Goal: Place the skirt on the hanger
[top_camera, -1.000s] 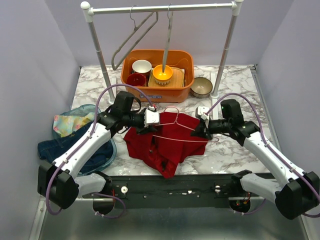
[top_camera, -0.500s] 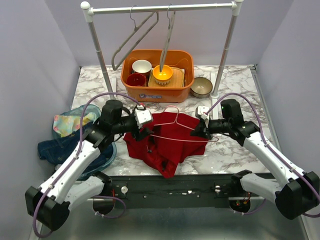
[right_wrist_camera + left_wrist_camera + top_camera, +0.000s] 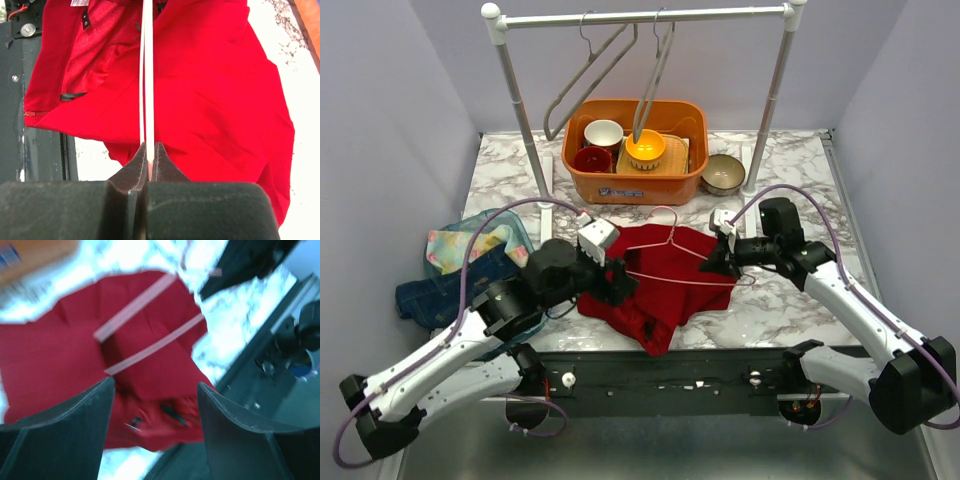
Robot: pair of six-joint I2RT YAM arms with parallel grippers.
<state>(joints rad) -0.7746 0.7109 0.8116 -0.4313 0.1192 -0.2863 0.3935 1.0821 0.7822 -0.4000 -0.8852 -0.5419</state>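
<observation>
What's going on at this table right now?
Two robot arms are working on getting a red skirt onto a pink hanger. The skirt lies crumpled on the table with the hanger's left end tucked inside it, so the skirt is only partly on it yet. The right gripper is shut on one end of the hanger. The left gripper hovers open over the skirt's left side, holding nothing.
</observation>
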